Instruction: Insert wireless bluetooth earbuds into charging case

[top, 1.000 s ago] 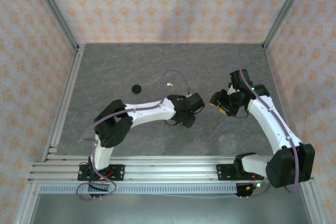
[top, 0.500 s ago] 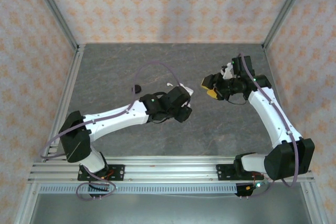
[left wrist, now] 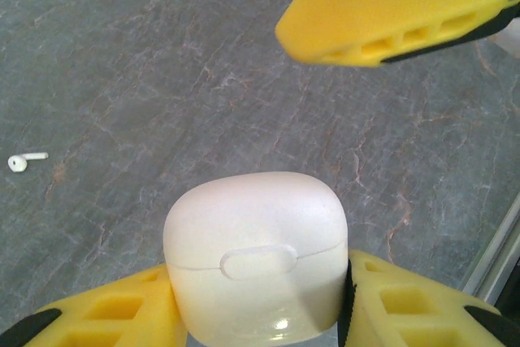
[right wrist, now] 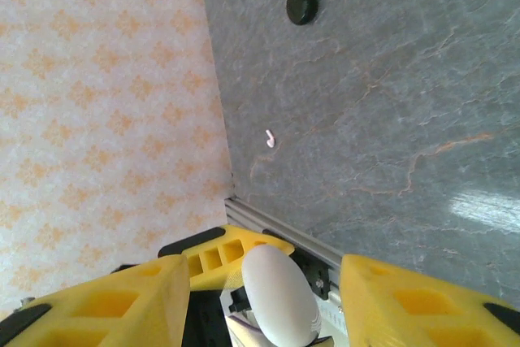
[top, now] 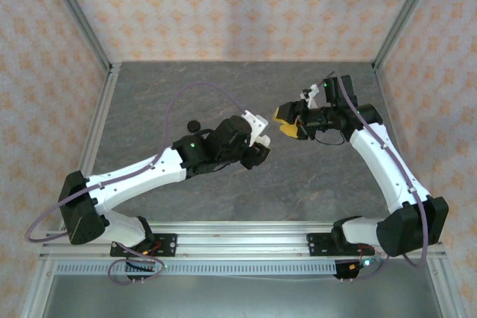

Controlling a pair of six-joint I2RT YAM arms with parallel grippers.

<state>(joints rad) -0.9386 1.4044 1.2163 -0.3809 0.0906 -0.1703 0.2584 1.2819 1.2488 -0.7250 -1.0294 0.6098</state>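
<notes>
Clamping the shut white case (left wrist: 256, 241), left pincer (left wrist: 260, 314) hovered; right pincer (right wrist: 264, 282) gaped apart; white earbud (left wrist: 24, 160) lay on the bench (left wrist: 162, 62), not yet inserted.

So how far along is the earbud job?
Done: white case held up in the left fingers, lid closed. In hand: right fingers open, close to the case, likely to open it. Left: white earbud lies loose on the table, not yet inserted.

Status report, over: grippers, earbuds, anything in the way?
Left gripper shut on white case, case closed. Right gripper open, close by. White earbud loose on table. Black puck well apart from it.
</notes>
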